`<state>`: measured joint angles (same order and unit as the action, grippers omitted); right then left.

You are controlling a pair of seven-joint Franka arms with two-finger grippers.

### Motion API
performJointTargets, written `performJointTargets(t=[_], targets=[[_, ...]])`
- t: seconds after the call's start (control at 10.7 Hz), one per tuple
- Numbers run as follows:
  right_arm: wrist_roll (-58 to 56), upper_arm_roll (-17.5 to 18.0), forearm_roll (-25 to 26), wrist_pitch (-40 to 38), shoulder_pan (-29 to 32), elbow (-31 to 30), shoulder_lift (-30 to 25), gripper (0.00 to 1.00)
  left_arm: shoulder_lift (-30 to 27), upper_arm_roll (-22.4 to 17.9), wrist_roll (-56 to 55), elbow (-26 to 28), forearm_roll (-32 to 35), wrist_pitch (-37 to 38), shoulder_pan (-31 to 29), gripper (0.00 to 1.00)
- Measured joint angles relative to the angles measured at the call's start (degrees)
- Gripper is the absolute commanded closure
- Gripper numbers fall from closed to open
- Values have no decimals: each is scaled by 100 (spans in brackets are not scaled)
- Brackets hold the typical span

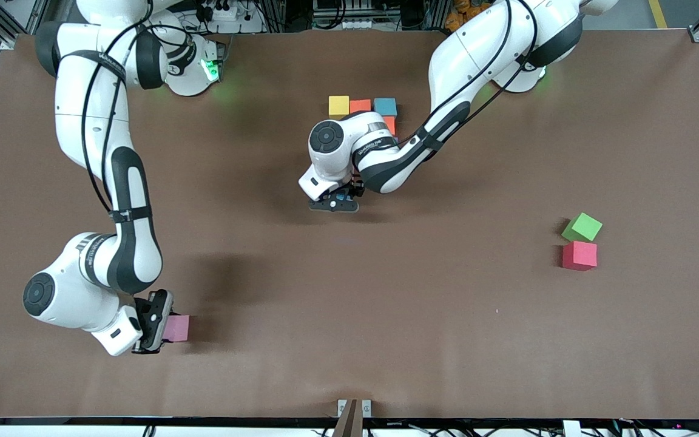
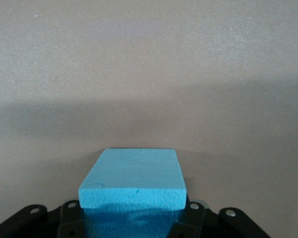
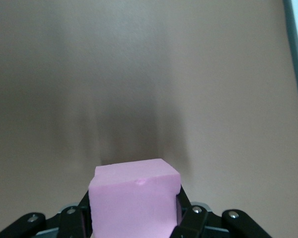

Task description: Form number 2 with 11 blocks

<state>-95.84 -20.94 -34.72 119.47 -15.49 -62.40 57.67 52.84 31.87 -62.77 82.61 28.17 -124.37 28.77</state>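
My left gripper point(image 1: 335, 201) is shut on a light blue block point(image 2: 133, 184), over the table's middle, just past the camera-side end of the started number 2. Of that figure I see a yellow block point(image 1: 338, 107), an orange block point(image 1: 360, 106) and a light blue block point(image 1: 385, 107) in one row, with another orange block point(image 1: 390, 124) under the blue one. The left arm hides anything below these. My right gripper point(image 1: 156, 328) is shut on a pink block point(image 1: 176, 328) point(image 3: 134, 198), low near the front edge at the right arm's end. A red block point(image 1: 579, 255) lies toward the left arm's end.
A green cube point(image 1: 582, 227) sits tilted, touching the red block on the side away from the camera. Bare brown table point(image 1: 446, 334) spreads between the two grippers and along the front edge.
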Motion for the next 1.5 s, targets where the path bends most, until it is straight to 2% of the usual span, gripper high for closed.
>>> performJointTargets(t=[0.56, 0.84, 1.13, 1.5], targets=[[421, 3, 0, -836, -446, -1, -153, 79, -3, 6, -256, -74, -16, -59, 15, 0], [892, 3, 0, -1285, -701, -57, -302, 79, -169, 19, -722, -140, -16, -24, -6, 0], [1038, 4, 0, -1315, -1054, -550, -572, 79, -1017, 52, -1005, 33, -195, 424, -369, 0], [1391, 16, -12, -892, -1823, -1449, -1217, 79, -2368, 70, -403, 184, -848, 1295, -1584, 0]])
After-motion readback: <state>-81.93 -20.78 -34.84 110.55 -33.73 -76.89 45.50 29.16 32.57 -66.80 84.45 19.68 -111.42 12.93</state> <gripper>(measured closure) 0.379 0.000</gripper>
